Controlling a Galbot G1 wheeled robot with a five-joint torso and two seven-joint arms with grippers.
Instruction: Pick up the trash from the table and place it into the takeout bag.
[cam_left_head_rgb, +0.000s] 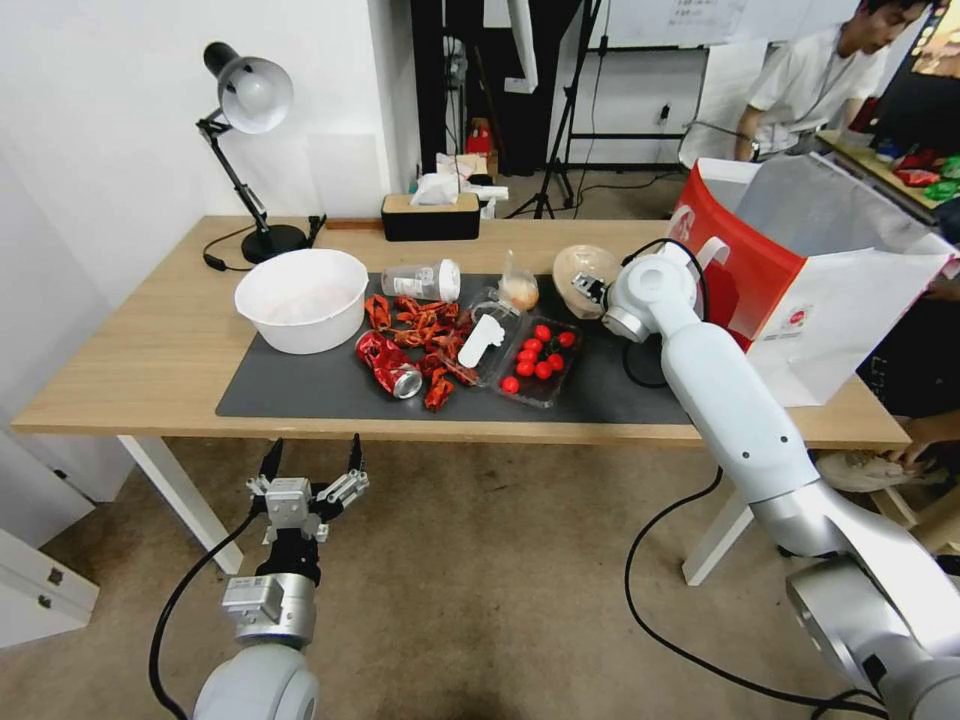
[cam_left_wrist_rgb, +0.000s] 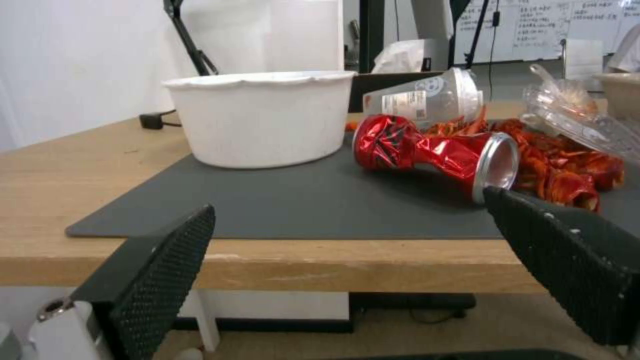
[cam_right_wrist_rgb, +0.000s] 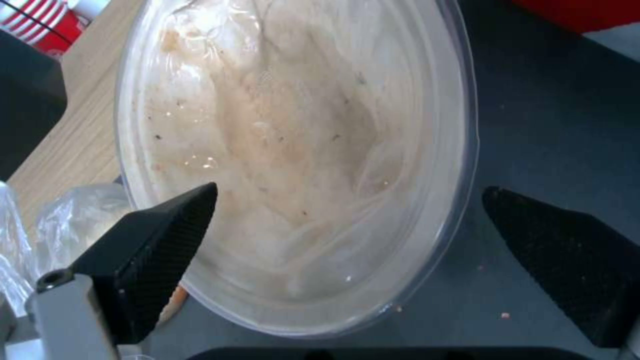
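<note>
On the table (cam_left_head_rgb: 120, 370), the right gripper (cam_right_wrist_rgb: 347, 240) is hovering spread over the beige lidded bowl (cam_left_head_rgb: 583, 278) near the far edge, beside the takeout bag (cam_left_head_rgb: 800, 270). The left gripper (cam_left_head_rgb: 312, 465) is waiting spread before the near edge.

From your left wrist camera, the left claw (cam_left_wrist_rgb: 347, 240) hangs with its fingers spread wide, just short of the worktop (cam_left_wrist_rgb: 60, 170) edge. The crushed red can (cam_left_wrist_rgb: 433, 152) lies on the grey mat (cam_left_wrist_rgb: 300, 200) at 1 o'clock, the white bowl (cam_left_wrist_rgb: 260, 117) at 11 o'clock, the clear cup (cam_left_wrist_rgb: 427, 97) on its side behind the can.
</note>
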